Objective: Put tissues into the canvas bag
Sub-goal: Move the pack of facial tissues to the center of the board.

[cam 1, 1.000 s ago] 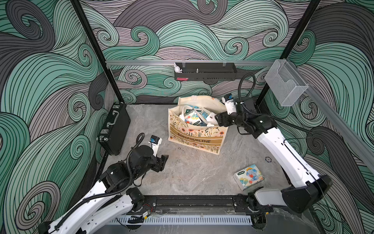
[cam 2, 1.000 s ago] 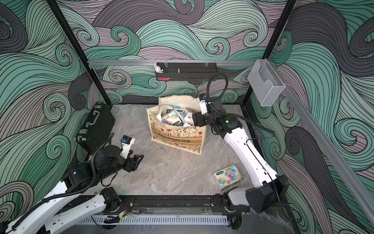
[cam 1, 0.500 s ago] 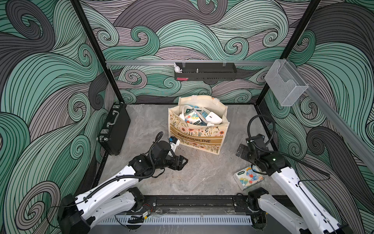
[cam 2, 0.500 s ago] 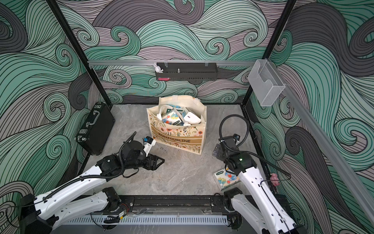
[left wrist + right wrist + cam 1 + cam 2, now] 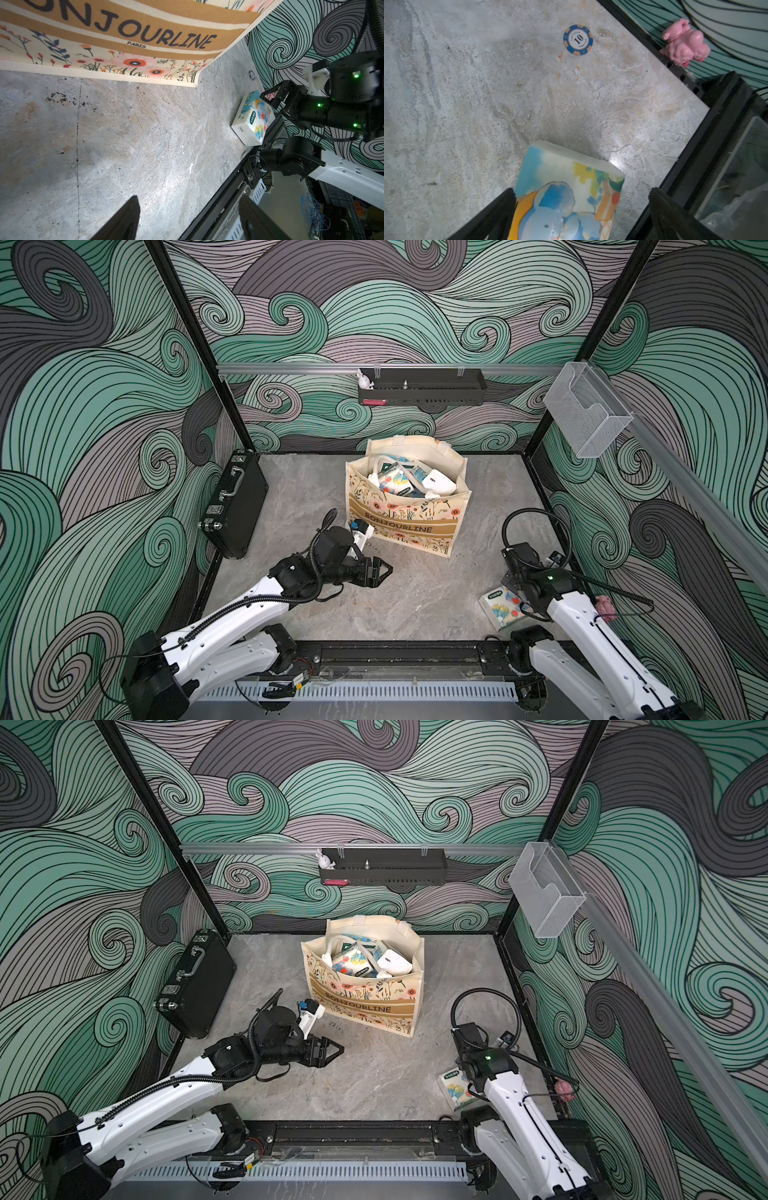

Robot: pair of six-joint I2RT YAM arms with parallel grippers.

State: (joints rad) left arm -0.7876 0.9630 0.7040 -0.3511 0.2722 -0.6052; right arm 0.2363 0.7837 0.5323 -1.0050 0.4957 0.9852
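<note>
The pack [image 5: 562, 166] lies flat on the grey stone table [image 5: 415, 605]. Its long axis points between the jaws of the spread right gripper [image 5: 582, 190], not gripped. The left gripper [image 5: 189, 197] is spread and empty. The walls [image 5: 374, 302] have a swirl pattern.

- Cream floral canvas bag [image 5: 409, 526], lettered BONJOURLINE, stands upright on the worktop [image 5: 415, 605], tissue packs [image 5: 399, 481] piled inside.
- One cartoon-printed pack [image 5: 500, 608] lies flat under my right end effector [image 5: 582, 192].

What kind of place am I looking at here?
Likely a robot test booth: a white left arm and right arm mounted on a front rail, with wave-patterned walls enclosing a stone-look table.
</note>
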